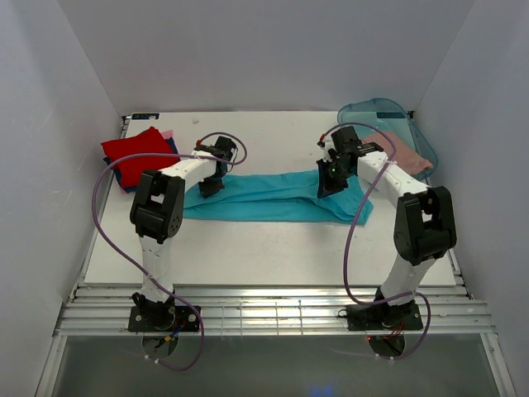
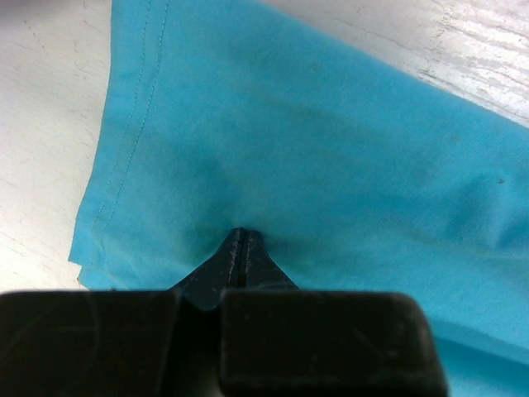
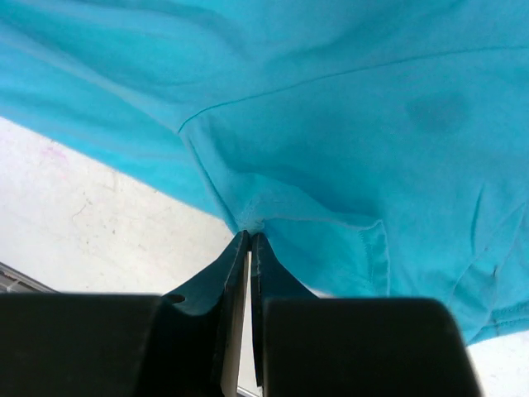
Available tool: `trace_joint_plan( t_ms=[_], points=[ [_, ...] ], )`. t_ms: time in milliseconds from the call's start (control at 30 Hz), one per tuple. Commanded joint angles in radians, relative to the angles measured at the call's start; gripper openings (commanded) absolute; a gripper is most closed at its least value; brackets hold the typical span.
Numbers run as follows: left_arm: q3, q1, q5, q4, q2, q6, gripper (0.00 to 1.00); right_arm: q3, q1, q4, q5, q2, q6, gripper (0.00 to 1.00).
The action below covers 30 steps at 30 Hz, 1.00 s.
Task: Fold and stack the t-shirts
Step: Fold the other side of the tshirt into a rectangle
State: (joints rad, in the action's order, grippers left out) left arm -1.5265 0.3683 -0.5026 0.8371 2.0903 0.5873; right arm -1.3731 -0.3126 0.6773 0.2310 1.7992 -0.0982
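Observation:
A large teal t-shirt (image 1: 264,197) lies folded into a long band across the middle of the table. My left gripper (image 1: 211,184) is at its left end. In the left wrist view the jaws are shut, and the teal cloth (image 2: 314,149) puckers at the fingertips (image 2: 238,236). My right gripper (image 1: 331,178) is at the shirt's right end. In the right wrist view it (image 3: 250,235) is shut on a bunched edge of the teal cloth (image 3: 347,124). A red t-shirt (image 1: 136,153) tops a folded stack at the far left, with dark blue and pink edges showing under it.
A translucent teal plastic tub (image 1: 384,116) stands at the far right corner, with a dusty-pink t-shirt (image 1: 411,161) inside it. White walls close in on three sides. The white table (image 1: 264,248) has a metal rail along the near edge.

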Motion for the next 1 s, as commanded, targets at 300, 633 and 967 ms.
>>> trace_joint_plan(
  t_ms=[300, 633, 967],
  points=[
    [0.057, -0.008, 0.068, 0.042, -0.036, 0.003, 0.00, 0.189, -0.063, 0.004, 0.019, -0.120, -0.015, 0.10],
    [0.066, -0.008, 0.046, 0.043, -0.076, -0.001, 0.00, 0.102, -0.106, 0.021, -0.068, -0.184, -0.032, 0.39],
    [0.003, -0.008, -0.007, 0.046, -0.075, -0.021, 0.00, -0.073, -0.080, 0.036, -0.338, -0.011, -0.116, 0.08]
  ],
)
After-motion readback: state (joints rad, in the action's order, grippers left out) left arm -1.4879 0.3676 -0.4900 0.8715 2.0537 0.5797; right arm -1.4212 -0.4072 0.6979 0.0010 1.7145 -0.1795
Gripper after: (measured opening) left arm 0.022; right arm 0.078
